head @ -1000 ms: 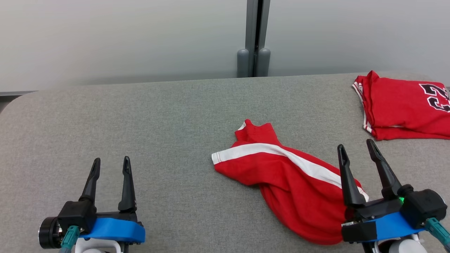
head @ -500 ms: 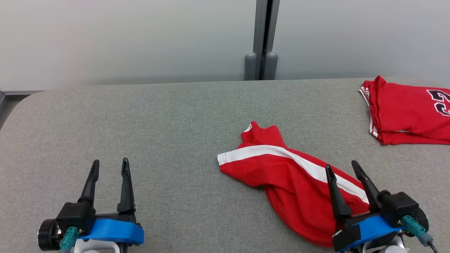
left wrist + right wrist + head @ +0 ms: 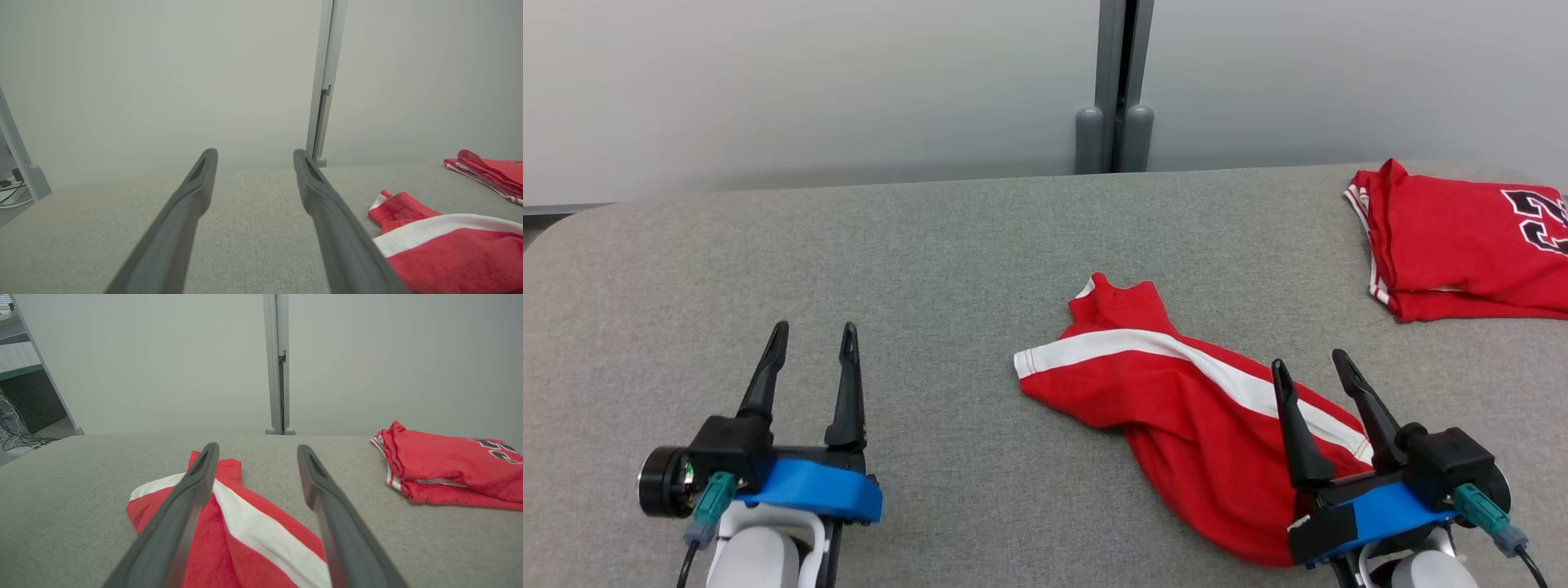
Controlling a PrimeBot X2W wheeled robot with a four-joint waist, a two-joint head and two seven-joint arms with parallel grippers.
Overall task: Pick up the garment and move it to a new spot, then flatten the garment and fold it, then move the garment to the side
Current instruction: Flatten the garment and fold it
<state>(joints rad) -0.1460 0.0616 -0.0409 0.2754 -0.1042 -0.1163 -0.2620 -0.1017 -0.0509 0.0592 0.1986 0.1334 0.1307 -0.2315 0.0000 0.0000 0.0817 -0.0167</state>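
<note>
A red jersey with black-and-white lettering and striped trim lies folded at the table's far right edge; it also shows in the left wrist view (image 3: 490,173) and the right wrist view (image 3: 449,465). My right gripper (image 3: 1310,359) is open and empty, near the front right. Its fingers hang over the near end of the garment, a crumpled red cloth. At the front left my left gripper (image 3: 814,328) stands open over bare table, nothing between its fingers (image 3: 254,153).
A crumpled red cloth with a broad white band (image 3: 1176,408) lies mid-table, right of centre (image 3: 245,522) (image 3: 449,253). The grey fabric-covered table (image 3: 849,245) has rounded corners. Behind it stands a pale partition wall with a grey post (image 3: 1112,122).
The right gripper sits lower over the crumpled cloth. The left gripper has moved forward a little. The head camera shifted slightly.
</note>
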